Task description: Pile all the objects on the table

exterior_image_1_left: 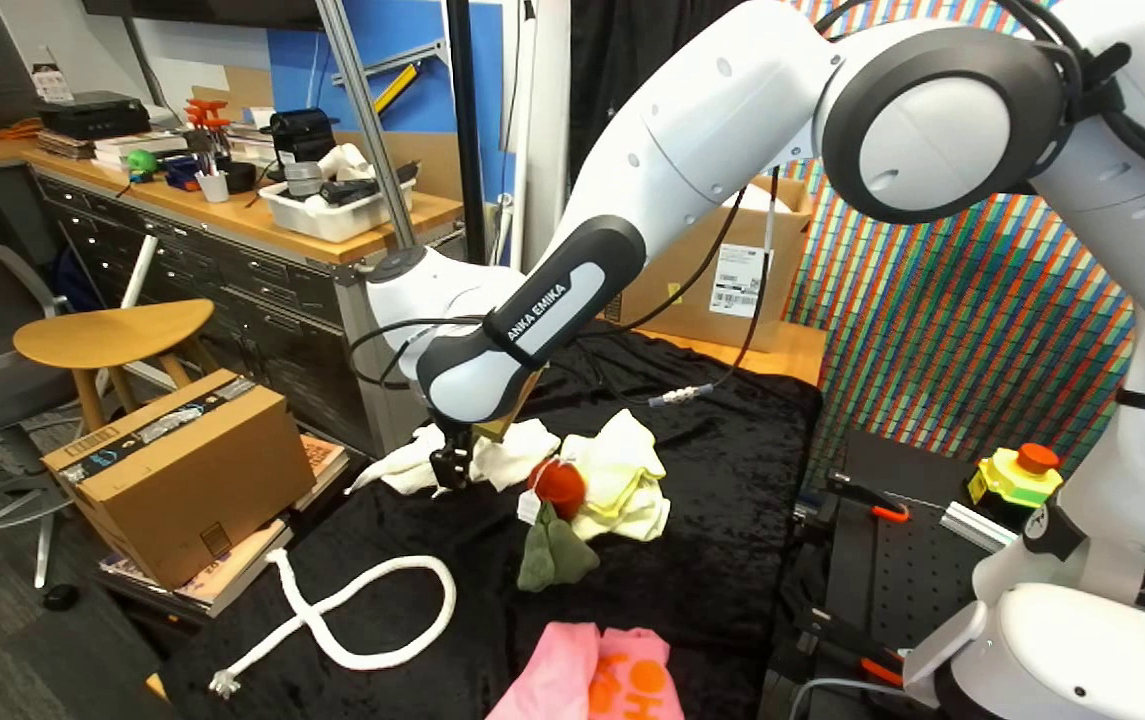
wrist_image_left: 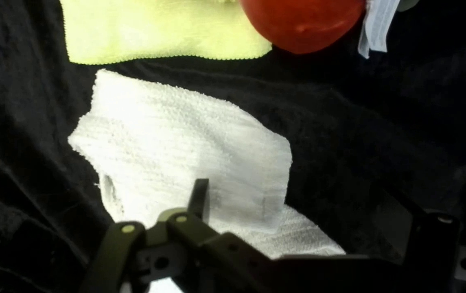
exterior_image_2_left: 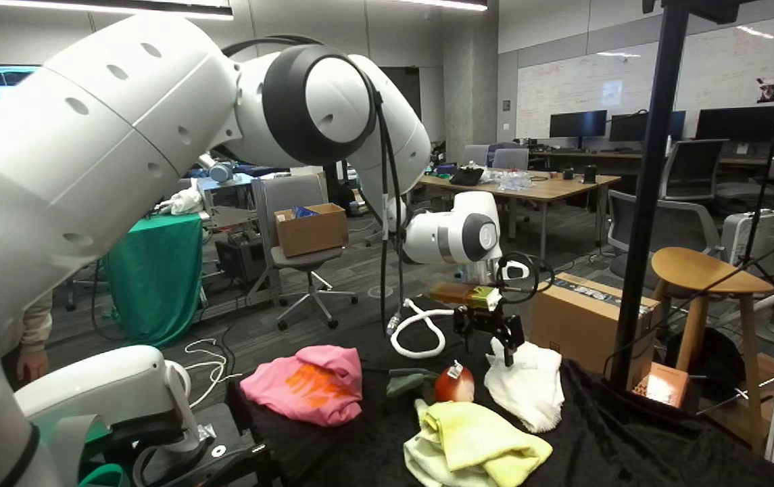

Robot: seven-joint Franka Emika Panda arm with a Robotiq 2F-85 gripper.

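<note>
Red ball (exterior_image_1_left: pixel 557 487), one, bearing a white tag (exterior_image_1_left: pixel 529 507); sits on the black-covered table (exterior_image_1_left: pixel 717 590). A green piece (exterior_image_1_left: pixel 550 552) adjoins it and points away from it; whether the two are joined cannot be told.

Yellow cloth (exterior_image_2_left: pixel 488 441), one, folded into a heap close against the red ball; no clear long axis. Such closeness suggests the base of a pile.

White cloth (exterior_image_2_left: pixel 528 391), one, rumpled, near the red ball but apart from it, roughly opposite the green piece. Long axis runs outward from the ball: broad end nearest, narrow tail pointing away.

Pink cloth (exterior_image_2_left: pixel 304 385), one, printed in orange, apart from the red ball, beyond the green piece. Bunched; long axis roughly in line with the ball, tapered end pointing away. Its separate place suggests a piece yet to be gathered.

Gripper (exterior_image_2_left: pixel 488 356), one, fingers wide apart, nothing held; near the red ball, above the white cloth. In the wrist view, one finger shows over the cloth, the other past its edge; the straddle presumably serves to pinch the cloth and bring it to the ball.
</note>
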